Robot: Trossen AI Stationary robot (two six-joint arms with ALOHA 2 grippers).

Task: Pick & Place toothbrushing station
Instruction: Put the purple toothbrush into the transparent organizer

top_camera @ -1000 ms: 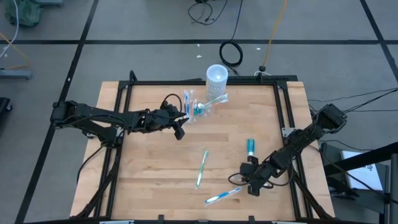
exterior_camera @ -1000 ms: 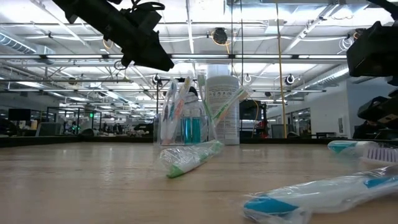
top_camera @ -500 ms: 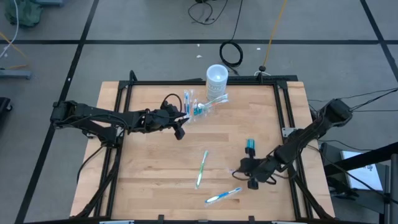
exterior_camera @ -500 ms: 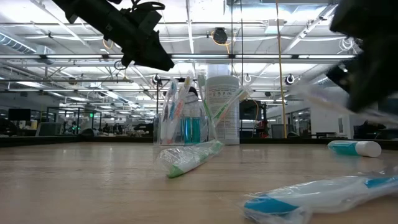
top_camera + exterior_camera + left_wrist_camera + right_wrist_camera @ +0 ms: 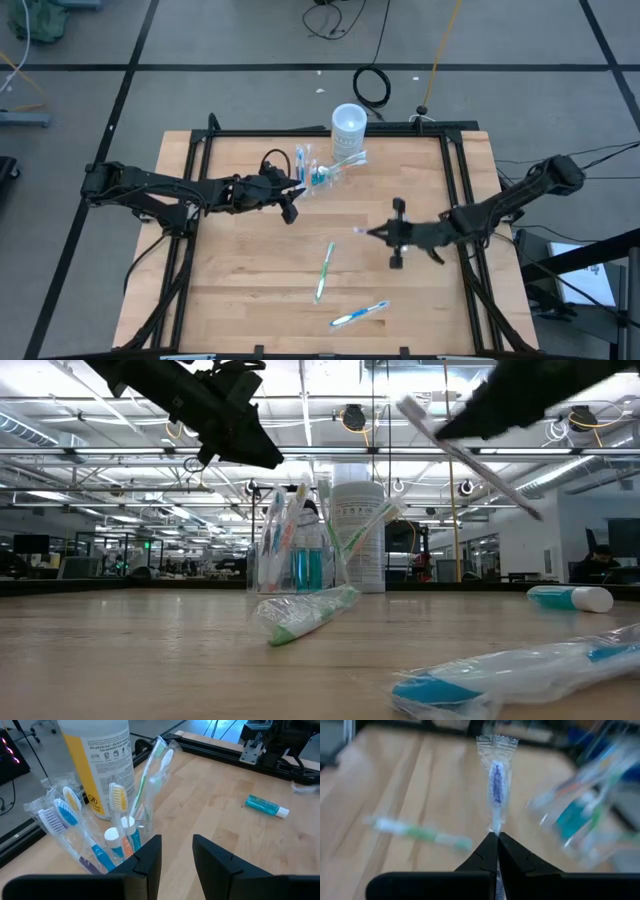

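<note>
Wooden table point(image 5: 240, 300) spans centre frame. Toothbrushing station point(image 5: 315, 172) stands upper centre. Right tool point(image 5: 374, 233), clamped on a wrapped toothbrush point(image 5: 494, 785), sits lower right of station; station lies up-left. Left tool point(image 5: 296, 198), fingers apart, waits just left of station.

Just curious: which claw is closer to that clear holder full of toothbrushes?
Left. The left claw hangs right beside the clear holder; the right claw, gripping a wrapped toothbrush, is off toward mid-table.
</note>
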